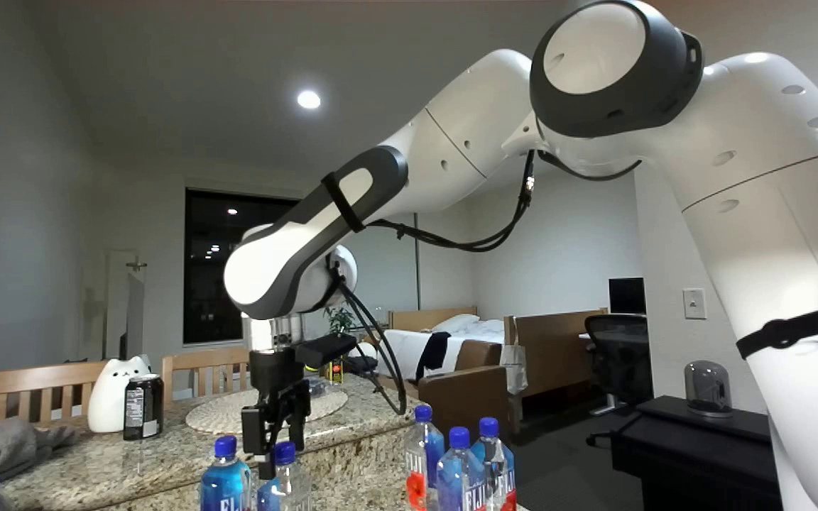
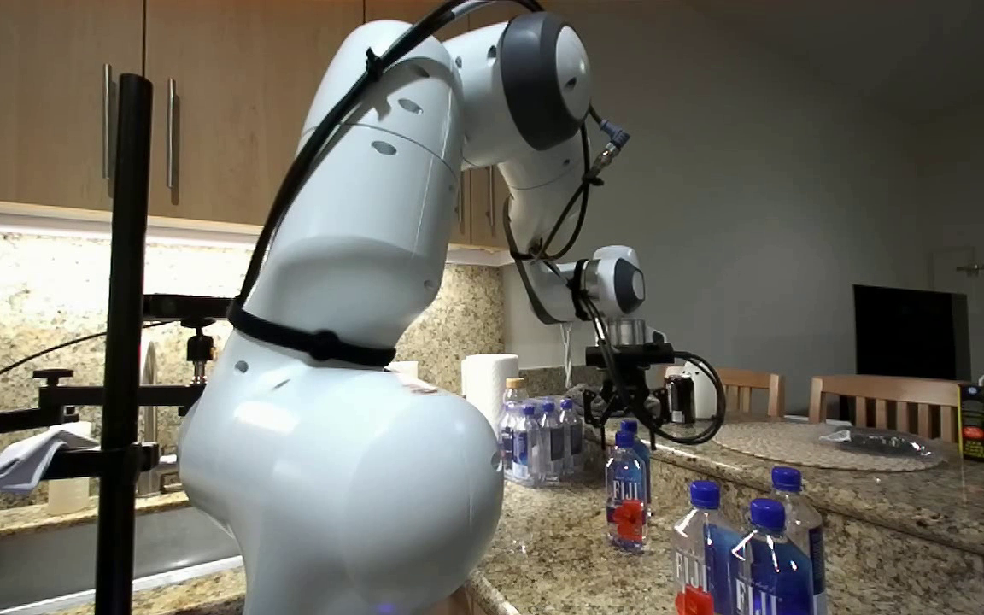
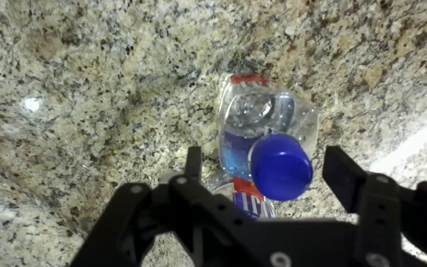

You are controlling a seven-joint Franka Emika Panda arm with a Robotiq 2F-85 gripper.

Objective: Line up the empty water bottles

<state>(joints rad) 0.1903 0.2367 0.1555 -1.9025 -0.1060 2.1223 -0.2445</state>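
Granite counter [image 3: 87,74], bottle cap [image 3: 282,167] between gripper [image 3: 261,159] jaws

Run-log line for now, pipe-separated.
claw: open, nothing gripped | clear bottle: blue cap between fingers, gaps both sides | three blue-capped bottles: clustered, not in a row

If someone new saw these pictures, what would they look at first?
Probably the white Franka robot arm, arching across the upper right of an exterior view. Next, the bright blue cap of a clear water bottle, showing between the tips of the open claw in the wrist view. Then maybe the white cat figure beside a black drink can, on the granite counter at the left of an exterior view.
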